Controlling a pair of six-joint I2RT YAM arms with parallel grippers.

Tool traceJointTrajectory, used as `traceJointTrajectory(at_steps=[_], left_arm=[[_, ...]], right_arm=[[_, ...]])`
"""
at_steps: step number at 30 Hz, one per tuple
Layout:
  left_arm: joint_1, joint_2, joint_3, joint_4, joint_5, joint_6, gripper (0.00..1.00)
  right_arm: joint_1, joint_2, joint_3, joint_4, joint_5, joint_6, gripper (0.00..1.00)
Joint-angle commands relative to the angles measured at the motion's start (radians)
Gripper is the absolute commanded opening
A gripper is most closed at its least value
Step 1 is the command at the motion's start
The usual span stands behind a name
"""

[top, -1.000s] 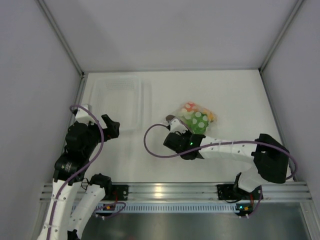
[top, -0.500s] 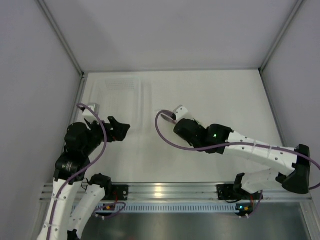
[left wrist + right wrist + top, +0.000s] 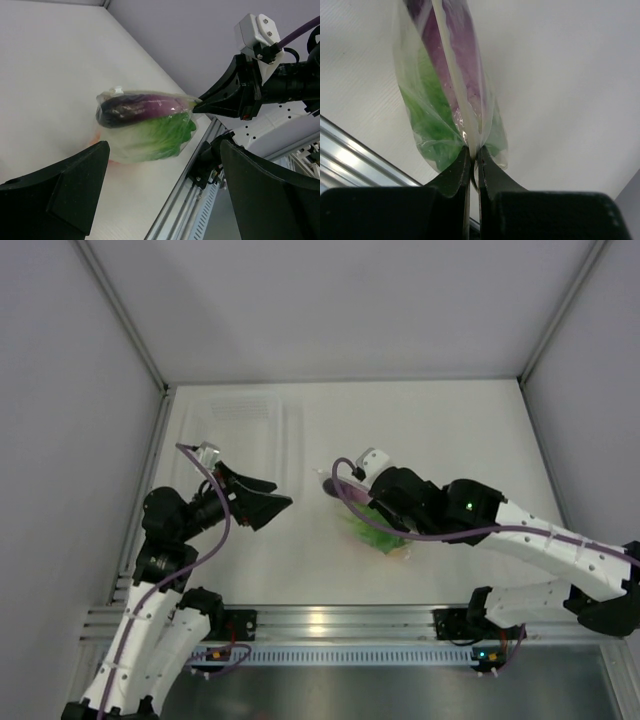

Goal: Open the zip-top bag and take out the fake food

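The zip-top bag [image 3: 375, 530] hangs pinched in my right claw [image 3: 345, 488], over the near middle of the desk [image 3: 450, 430] and well clear of the clear tray [image 3: 240, 430] at the far left. From the top view I make out only some purple eggplant and, to its right, a green smear under my right wrist, since the arm covers most of the bag.

My left wrist view shows far more. The purple eggplant [image 3: 142, 107] lies along the top of the bag [image 3: 145, 127] with the green lettuce [image 3: 160, 135] under it, and the right claw [image 3: 200, 102] nips the bag's right-hand corner. A faint orange patch sits at the bag's lower left, too blurred to name.

My right wrist view gives the grip itself. Both fingers are closed to a slit on a seam of the plastic, and the bag [image 3: 450, 100] stretches away from the tips (eggplant on one side, lettuce on the other). Whether its far end touches the desk I cannot tell.

My left claw [image 3: 280, 493] is spread wide and holds nothing. It faces the bag from the left, close but apart.
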Motion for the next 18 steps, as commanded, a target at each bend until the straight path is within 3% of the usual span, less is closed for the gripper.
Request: traceJointTrajectory(at_steps=[1,7,13,18], left_arm=[[-0.018,-0.017,-0.036,0.243,-0.024,0.005,0.98],[-0.058,0.005,-0.181,0.617,-0.077,-0.010,0.98],[-0.156,0.075,-0.175,0.634,-0.043,0.202,0.97],[-0.212,0.111,-0.178,0.639,-0.106,0.346,0.96]], right_arm=[[0.010,-0.055,0.077,-0.029,-0.029,-0.028,0.00],[0.010,-0.113,0.123,-0.009,-0.089,-0.042,0.00],[0.011,-0.170,0.144,-0.024,-0.138,-0.038,0.00],[0.010,-0.214,0.174,-0.030,-0.220,-0.043,0.00]])
